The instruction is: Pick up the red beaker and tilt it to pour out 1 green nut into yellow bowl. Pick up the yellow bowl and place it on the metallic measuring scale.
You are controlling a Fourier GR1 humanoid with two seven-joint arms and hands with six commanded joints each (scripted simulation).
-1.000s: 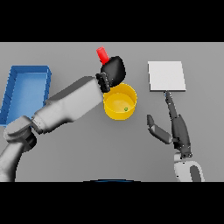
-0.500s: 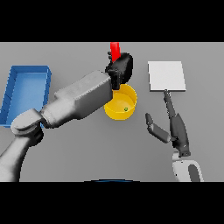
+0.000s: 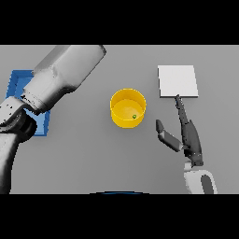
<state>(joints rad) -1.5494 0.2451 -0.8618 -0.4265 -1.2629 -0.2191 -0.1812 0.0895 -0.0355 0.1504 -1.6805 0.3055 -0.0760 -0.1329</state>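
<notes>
**Operator A:** I see the yellow bowl (image 3: 128, 108) mid-table with one green nut (image 3: 134, 116) lying inside, near its right wall. So I judge the pour done, and the step in hand is lifting the bowl over to the metallic measuring scale (image 3: 177, 80), which sits up and to the right of it, apart from it.

**Operator B:** My right hand (image 3: 186, 135) rests just right of the bowl, fingers straight and the thumb spread toward the bowl, gripping nothing. I'd bring it in level, close on the near-right rim, and keep the bowl upright so the nut stays in.

**Operator A:** And the left?

**Operator B:** The left hand is out of view; only the arm crosses the upper left, above the blue tray (image 3: 18, 84). The red beaker shows nowhere, so I can't tell where it is. Half a second ago that hand held the beaker upright just above the bowl; now both are gone from there.
</notes>
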